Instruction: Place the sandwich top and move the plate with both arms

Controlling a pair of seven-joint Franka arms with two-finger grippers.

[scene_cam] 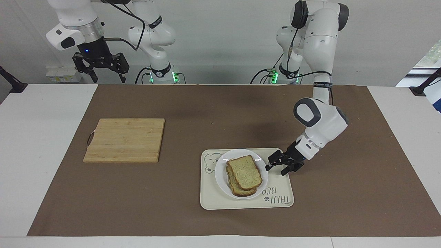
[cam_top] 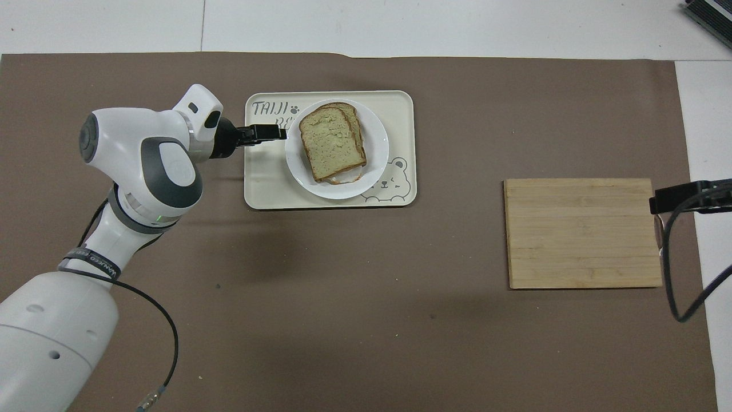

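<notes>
The sandwich top lies on the lower slice, on the plate, which sits on the bear tray. The bread step looks done; the plate has just been let go. The left gripper, fingers spread and empty, sits low over the tray at the plate's three o'clock in the facing view, just beside the rim. Next, it needs to back away from that rim. The right gripper, fingers spread, waits high, above the cutting board's end of the table.
</notes>
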